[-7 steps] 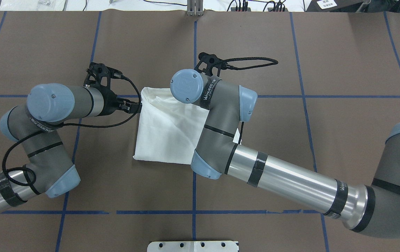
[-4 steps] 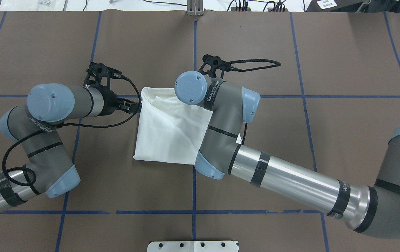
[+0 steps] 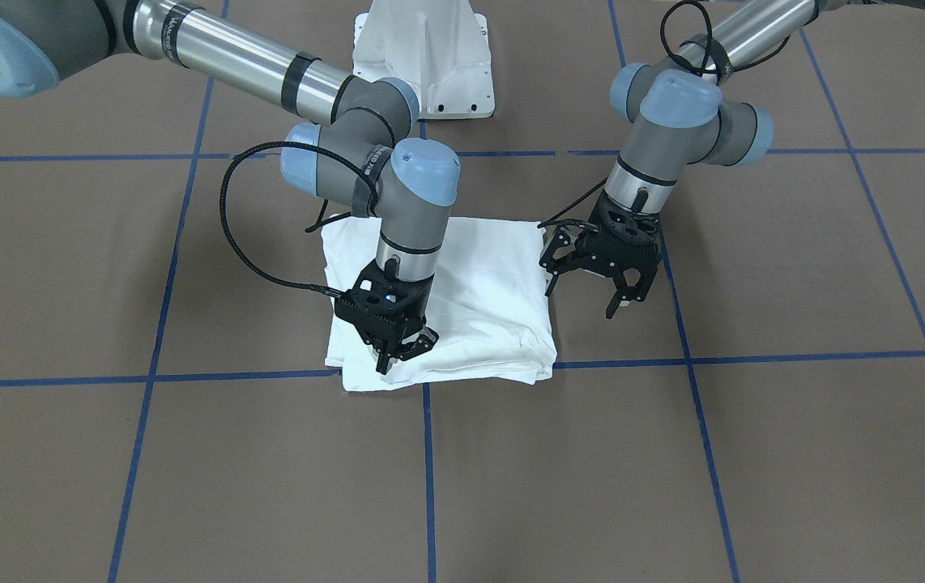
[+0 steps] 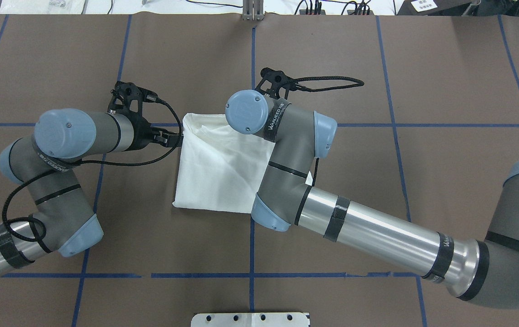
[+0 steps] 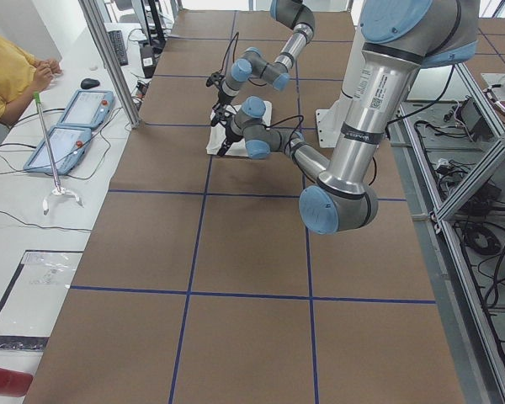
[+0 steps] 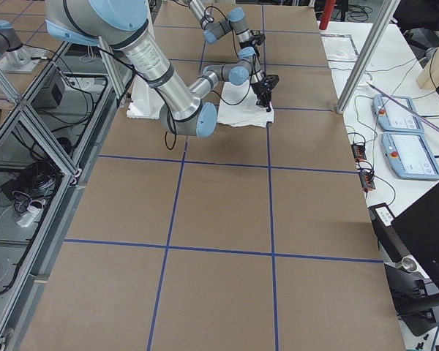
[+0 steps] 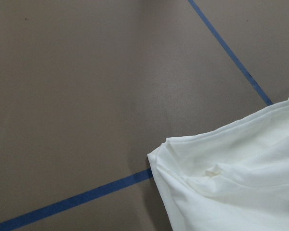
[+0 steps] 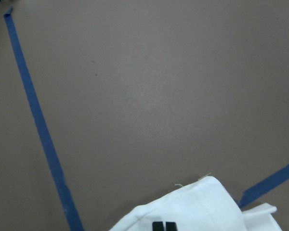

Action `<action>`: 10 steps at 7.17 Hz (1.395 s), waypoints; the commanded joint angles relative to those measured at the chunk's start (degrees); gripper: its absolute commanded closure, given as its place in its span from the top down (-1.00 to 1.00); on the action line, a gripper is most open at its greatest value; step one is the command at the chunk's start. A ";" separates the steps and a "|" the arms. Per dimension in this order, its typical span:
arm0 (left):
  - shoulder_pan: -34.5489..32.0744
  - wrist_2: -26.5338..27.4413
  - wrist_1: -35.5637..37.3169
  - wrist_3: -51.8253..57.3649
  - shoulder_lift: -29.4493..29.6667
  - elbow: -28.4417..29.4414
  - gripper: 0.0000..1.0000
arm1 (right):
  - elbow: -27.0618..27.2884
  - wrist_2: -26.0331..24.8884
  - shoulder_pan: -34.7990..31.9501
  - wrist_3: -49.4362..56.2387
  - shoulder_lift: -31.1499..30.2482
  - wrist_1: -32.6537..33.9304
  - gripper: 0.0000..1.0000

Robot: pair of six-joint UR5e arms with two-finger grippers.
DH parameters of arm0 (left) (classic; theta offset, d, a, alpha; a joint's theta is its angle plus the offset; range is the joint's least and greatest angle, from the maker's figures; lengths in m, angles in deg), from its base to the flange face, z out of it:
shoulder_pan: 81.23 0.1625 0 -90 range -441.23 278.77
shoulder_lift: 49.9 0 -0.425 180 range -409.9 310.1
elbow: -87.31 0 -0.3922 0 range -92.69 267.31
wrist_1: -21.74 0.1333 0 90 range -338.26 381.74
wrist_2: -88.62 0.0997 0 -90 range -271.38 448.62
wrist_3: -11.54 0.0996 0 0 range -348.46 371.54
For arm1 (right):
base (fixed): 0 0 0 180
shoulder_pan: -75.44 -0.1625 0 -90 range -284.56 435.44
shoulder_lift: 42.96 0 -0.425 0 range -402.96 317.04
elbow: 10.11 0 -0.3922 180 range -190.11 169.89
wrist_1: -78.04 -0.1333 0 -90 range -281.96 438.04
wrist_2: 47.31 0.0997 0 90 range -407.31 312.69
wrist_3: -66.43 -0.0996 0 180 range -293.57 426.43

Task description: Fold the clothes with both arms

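While the left claw (image 3: pixel 582 301) gapes, the right claw (image 3: pixel 402 354) overhangs the T-shirt (image 3: pixel 488 275).

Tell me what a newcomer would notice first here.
The white T-shirt, folded into a compact rectangle near the centre of the brown table. The right gripper is down on its edge farthest from the robot; whether the jaws pinch cloth is unclear. The left gripper hangs at the shirt's side edge with jaws open.

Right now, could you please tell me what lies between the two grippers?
Only the white T-shirt lies between the right gripper and the left gripper, as the front-facing view shows.
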 commanded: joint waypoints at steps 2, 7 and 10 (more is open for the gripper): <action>0.09 0.03 -0.30 -0.06 -0.75 -0.16 1.00 | 0.10 -2.90 -1.91 0.55 -0.70 5.95 -1.00; 0.18 0.03 0.30 -0.14 -0.14 0.01 1.00 | -0.43 -3.10 -2.78 5.02 -0.54 5.71 1.00; -0.70 -0.23 7.65 -4.60 7.82 4.47 1.00 | 5.70 9.26 -8.05 16.96 -4.72 0.82 1.00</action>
